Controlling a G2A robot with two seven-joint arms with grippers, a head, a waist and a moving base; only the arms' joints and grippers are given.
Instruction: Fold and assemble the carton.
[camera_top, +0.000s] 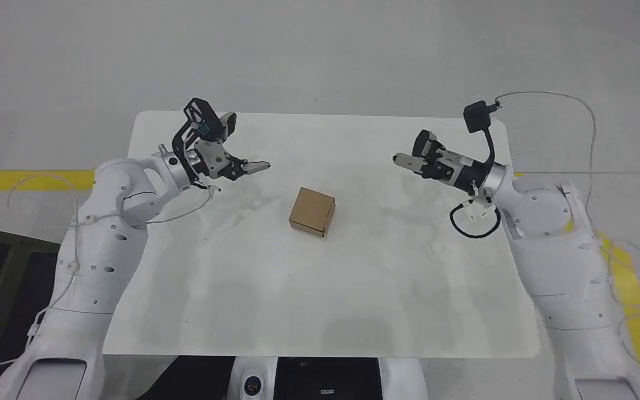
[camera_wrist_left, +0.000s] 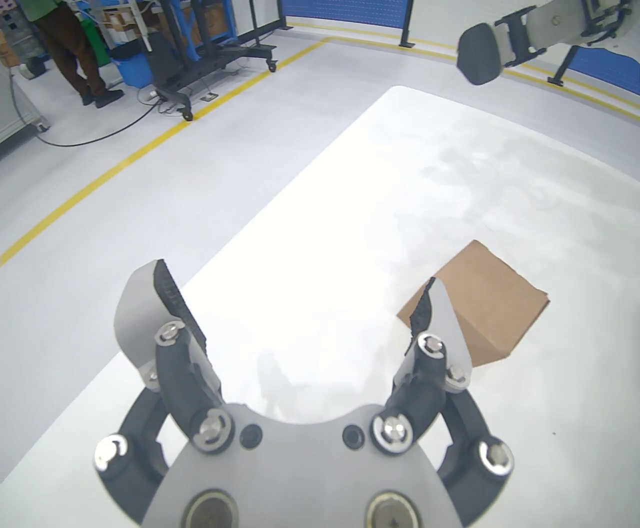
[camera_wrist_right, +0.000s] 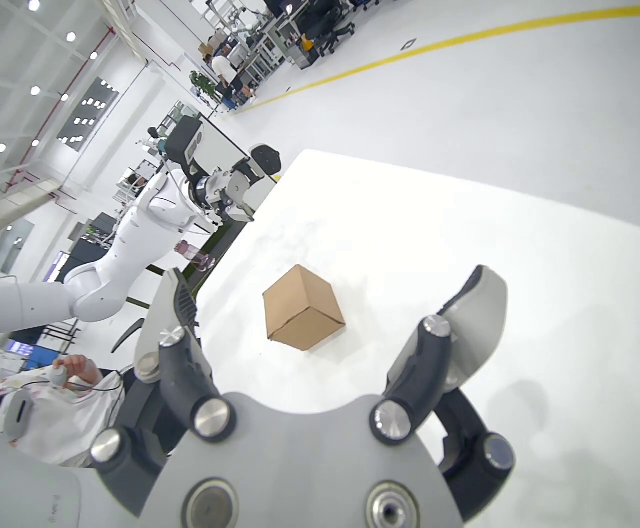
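Top view: one brown carton (camera_top: 312, 212) sits on the white table (camera_top: 400, 300), closed into a cube with no flap standing up (underside hidden). Left gripper (camera_wrist_left: 295, 280) hangs well apart from the carton on one side, jaws spread wide, nothing held. Right gripper (camera_top: 405, 160) hangs well apart on the carton's opposite side, likewise spread wide and empty. Both point about level, well above the carton. I judge this a withdrawal, with both drawing back from the carton. Carton looks assembled, or nearly. Count: one carton, two grippers, one table.
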